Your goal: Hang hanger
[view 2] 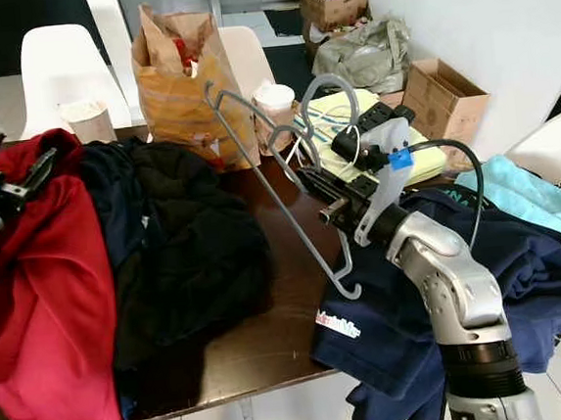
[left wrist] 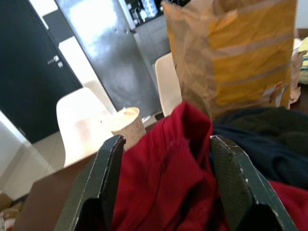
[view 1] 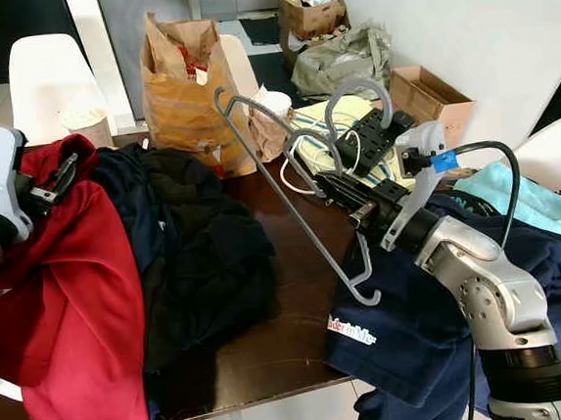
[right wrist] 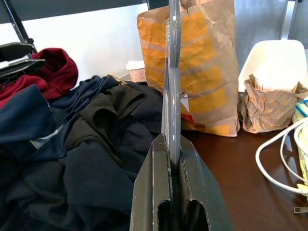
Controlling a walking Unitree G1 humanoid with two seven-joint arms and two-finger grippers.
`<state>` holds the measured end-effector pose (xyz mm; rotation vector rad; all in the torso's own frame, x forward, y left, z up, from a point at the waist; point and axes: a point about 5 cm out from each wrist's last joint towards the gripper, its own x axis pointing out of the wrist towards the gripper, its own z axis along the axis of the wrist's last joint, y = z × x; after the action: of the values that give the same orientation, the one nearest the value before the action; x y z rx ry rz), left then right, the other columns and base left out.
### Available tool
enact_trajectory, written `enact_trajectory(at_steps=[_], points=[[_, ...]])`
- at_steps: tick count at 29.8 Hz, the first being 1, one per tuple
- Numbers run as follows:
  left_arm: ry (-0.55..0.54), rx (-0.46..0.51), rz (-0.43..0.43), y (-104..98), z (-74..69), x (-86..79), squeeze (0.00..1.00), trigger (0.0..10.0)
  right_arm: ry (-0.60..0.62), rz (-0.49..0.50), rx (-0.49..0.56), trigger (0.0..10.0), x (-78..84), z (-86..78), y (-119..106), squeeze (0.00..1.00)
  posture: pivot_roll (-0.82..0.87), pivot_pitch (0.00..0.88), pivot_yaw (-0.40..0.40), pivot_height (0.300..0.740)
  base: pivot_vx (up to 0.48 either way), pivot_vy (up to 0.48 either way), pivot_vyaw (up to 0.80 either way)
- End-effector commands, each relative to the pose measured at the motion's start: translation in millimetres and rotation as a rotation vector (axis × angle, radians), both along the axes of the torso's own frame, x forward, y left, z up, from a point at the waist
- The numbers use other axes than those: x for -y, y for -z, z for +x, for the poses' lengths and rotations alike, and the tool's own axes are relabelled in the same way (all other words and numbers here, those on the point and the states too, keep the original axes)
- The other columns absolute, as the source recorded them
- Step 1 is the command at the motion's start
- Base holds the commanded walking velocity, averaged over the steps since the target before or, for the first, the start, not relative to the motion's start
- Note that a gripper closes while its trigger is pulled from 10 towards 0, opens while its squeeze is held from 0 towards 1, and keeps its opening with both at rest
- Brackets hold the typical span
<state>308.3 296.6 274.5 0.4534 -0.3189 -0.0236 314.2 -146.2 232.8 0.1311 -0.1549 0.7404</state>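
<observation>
while the right gripper (view 1: 342, 187) pinches the grey hanger (view 1: 289, 194), clothes (view 1: 180, 238) and a paper bag (view 1: 179, 86) crowd the table (view 1: 273, 343)

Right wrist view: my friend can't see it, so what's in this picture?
The right gripper is shut on a grey hanger standing straight up. Behind lie dark clothes, a red garment and a brown paper bag on the table.

The dark brown surface (view 1: 273, 353) is being covered by a red garment (view 1: 79, 316), black clothes (view 1: 201, 251), a navy shirt (view 1: 400, 342), a paper bag (view 1: 180, 91) and white cable (view 1: 298, 184).
</observation>
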Motion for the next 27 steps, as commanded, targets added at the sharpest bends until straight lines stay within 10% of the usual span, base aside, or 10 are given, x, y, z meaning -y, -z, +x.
enact_trajectory(at_steps=[1, 11, 12, 13, 14, 27], points=[[0.006, -0.027, -0.005, 11.0, 1.8, 2.5, 0.0, 10.0, -0.006, -0.003, 0.004, 10.0, 0.7, -3.4, -1.5, 0.0, -0.09, 0.11, -0.048, 0.74, 0.0, 0.0, 0.0], [0.004, -0.01, -0.007, 10.6, 2.8, 3.5, 0.0, 10.0, -0.003, -0.007, 0.002, 10.0, 1.1, -3.4, -1.8, 0.0, -0.1, 0.109, -0.048, 0.74, 0.0, 0.0, 0.0], [-0.008, -0.004, -0.003, 9.9, 2.4, 2.7, 0.0, 5.2, -0.003, -0.007, 0.0, 10.0, 0.6, -3.7, -1.4, 0.0, -0.1, 0.11, -0.044, 0.74, 0.0, 0.0, 0.0], [-0.017, 0.003, -0.002, 8.9, 2.0, 1.9, 0.0, 2.4, -0.003, -0.007, -0.001, 10.0, 0.2, -3.9, -1.0, 0.0, -0.1, 0.11, -0.044, 0.74, 0.0, 0.0, 0.0], [-0.023, 0.01, -0.001, 7.6, 1.7, 1.0, 0.0, 1.6, -0.004, -0.006, -0.003, 10.0, -0.1, -4.1, -0.9, 0.0, -0.1, 0.11, -0.044, 0.74, 0.0, 0.0, 0.0], [-0.027, 0.031, 0.003, 1.0, 1.8, -1.1, 0.0, 0.0, -0.005, -0.002, -0.003, 10.0, -2.5, -3.1, -1.2, 0.0, -0.09, 0.105, -0.042, 0.74, 0.0, 0.0, 0.0]])
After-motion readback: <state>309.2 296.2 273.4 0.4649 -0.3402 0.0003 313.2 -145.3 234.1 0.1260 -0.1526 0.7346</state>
